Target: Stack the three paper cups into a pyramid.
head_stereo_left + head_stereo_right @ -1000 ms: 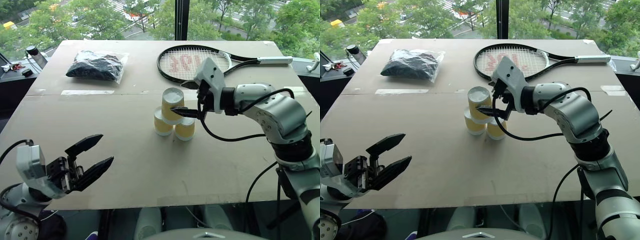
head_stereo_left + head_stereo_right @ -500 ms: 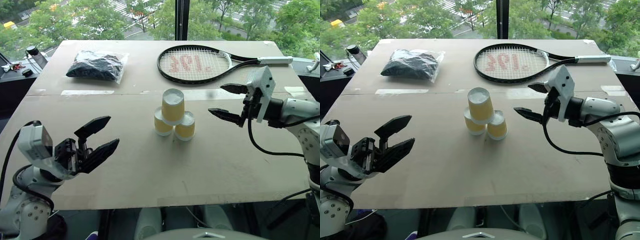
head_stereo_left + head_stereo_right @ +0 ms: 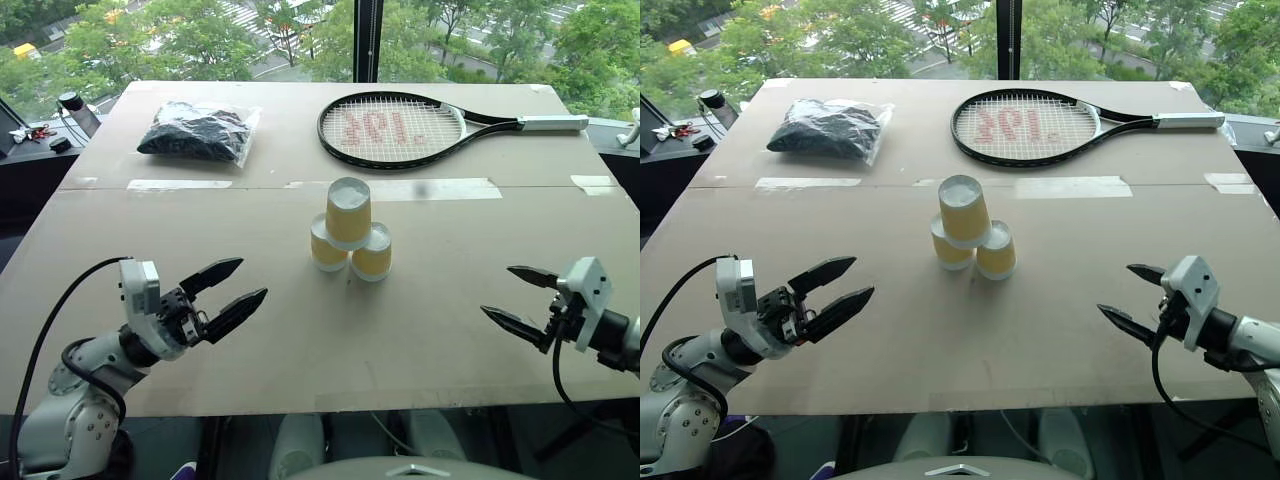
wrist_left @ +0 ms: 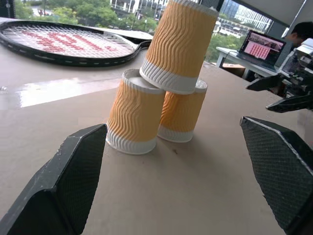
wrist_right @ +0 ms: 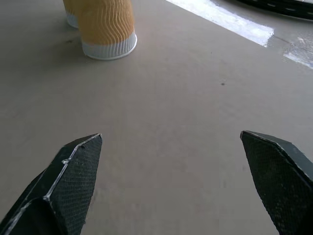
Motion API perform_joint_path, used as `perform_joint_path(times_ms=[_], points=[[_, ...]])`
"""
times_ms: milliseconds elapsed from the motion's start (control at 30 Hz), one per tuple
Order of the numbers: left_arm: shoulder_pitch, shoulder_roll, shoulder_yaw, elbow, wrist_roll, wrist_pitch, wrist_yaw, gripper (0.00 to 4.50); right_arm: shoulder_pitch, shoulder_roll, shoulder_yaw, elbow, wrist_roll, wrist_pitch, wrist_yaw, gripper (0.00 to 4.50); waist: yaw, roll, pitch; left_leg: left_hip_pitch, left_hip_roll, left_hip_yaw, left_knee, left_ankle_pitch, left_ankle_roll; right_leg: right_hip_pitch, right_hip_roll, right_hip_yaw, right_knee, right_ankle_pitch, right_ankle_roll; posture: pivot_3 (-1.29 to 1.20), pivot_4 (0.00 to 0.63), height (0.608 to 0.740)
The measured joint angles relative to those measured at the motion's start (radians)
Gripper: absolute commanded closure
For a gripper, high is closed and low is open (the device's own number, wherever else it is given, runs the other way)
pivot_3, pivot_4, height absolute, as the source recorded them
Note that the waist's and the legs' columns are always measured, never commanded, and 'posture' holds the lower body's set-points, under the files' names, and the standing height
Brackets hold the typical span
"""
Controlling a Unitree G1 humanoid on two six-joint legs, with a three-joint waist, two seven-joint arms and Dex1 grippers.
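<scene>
Three yellow-tan ribbed paper cups stand upside down as a pyramid in the middle of the table: two side by side, the left one (image 3: 325, 247) and the right one (image 3: 373, 254), with the third (image 3: 348, 214) resting on top of them. The left wrist view shows the same stack (image 4: 178, 46) close up. My left gripper (image 3: 232, 292) hovers open near the table's front left, pointing toward the cups, well short of them. My right gripper (image 3: 518, 298) is open at the front right, also far from the stack.
A tennis racket (image 3: 395, 130) lies at the back right of the table (image 3: 300, 350). A clear bag of dark items (image 3: 195, 132) sits at the back left. A strip of tape (image 3: 440, 188) crosses the table behind the cups.
My right gripper let go of the top cup, opened, and drew back to the front right edge. My left gripper shifted slightly forward and lower. The pyramid stayed standing.
</scene>
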State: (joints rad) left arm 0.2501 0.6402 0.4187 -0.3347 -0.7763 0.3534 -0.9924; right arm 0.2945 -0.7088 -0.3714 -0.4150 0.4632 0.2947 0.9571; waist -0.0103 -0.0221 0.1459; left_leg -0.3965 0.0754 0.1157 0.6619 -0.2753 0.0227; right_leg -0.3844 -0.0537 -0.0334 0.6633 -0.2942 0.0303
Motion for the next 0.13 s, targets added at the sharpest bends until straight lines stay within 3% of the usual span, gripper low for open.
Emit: perform_joint_path(times_ms=[133], points=[[0.009,0.037,0.001,0.035,0.029,0.055,0.035,0.00,0.087,0.029,-0.041,0.002,0.006,-0.102,0.038,0.02,-0.005,0.000,0.000,0.003,0.002,0.000,0.000,0.000,0.000,0.002,0.000,0.000,0.000,0.000,0.000,0.00,0.150,0.740]])
